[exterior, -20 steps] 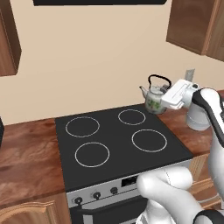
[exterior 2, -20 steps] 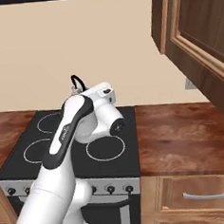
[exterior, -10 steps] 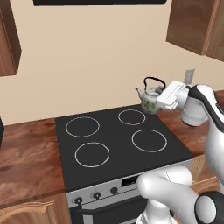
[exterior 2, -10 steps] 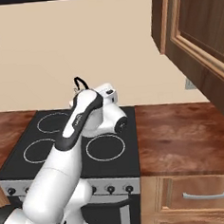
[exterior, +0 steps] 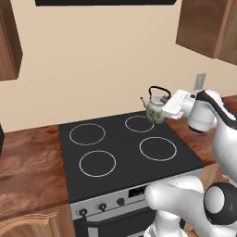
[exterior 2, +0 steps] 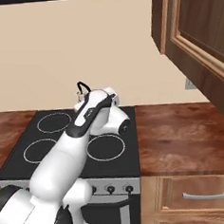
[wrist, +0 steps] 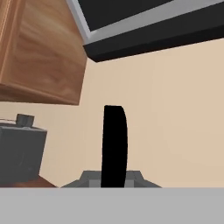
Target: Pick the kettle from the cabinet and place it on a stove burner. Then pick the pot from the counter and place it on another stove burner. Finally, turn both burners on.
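Above the cooktop's [exterior: 125,152] 1 o'clock burner [exterior: 139,123]: kettle [exterior: 156,109], leaf-printed, carried aloft, gripper [exterior: 163,109] clamped shut on it from 3 o'clock. Advice: centre the base over the ring, lower level, release only once seated; keep the spout upright.

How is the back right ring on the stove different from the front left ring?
The back right ring has the kettle hanging at its far edge, held by the gripper; the front left ring has nothing over it. The back right ring sits by the wall, the front left ring by the knobs. Both are thin white circles on black glass.
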Robot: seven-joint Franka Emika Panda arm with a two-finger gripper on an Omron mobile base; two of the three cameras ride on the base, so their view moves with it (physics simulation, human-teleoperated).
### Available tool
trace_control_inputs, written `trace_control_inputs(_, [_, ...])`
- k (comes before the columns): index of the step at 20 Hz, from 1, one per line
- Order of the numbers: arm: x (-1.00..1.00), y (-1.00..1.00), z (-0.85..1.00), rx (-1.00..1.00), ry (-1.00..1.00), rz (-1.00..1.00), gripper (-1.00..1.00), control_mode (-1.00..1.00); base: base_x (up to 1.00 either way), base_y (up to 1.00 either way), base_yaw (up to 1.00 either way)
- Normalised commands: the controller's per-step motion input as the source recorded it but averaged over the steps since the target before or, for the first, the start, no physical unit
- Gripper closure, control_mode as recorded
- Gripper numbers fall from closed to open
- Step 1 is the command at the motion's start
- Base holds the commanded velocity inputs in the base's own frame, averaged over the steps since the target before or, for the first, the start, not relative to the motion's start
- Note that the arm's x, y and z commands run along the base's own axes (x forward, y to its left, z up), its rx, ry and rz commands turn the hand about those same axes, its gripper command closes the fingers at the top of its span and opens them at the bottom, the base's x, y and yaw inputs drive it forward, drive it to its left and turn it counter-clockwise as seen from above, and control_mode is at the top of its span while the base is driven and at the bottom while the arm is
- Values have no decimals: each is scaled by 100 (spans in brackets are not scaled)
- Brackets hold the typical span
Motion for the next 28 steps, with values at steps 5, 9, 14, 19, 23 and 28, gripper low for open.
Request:
trace_control_inputs(5, [13, -3, -28, -4, 0, 3, 100, -100, 0, 0, 0])
trace_control_inputs(9, [21, 0, -29, -4, 1, 2, 100, -100, 0, 0, 0])
trace_control_inputs(14, [30, 0, -26, -2, 1, 2, 100, -100, 0, 0, 0])
trace_control_inputs(19, [43, 0, -13, 3, 3, 2, 100, -100, 0, 0, 0])
trace_control_inputs(23, [48, 0, -4, 4, 3, 0, 100, -100, 0, 0, 0])
trace_control_inputs(28, [29, -3, -10, 1, 1, 2, 100, -100, 0, 0, 0])
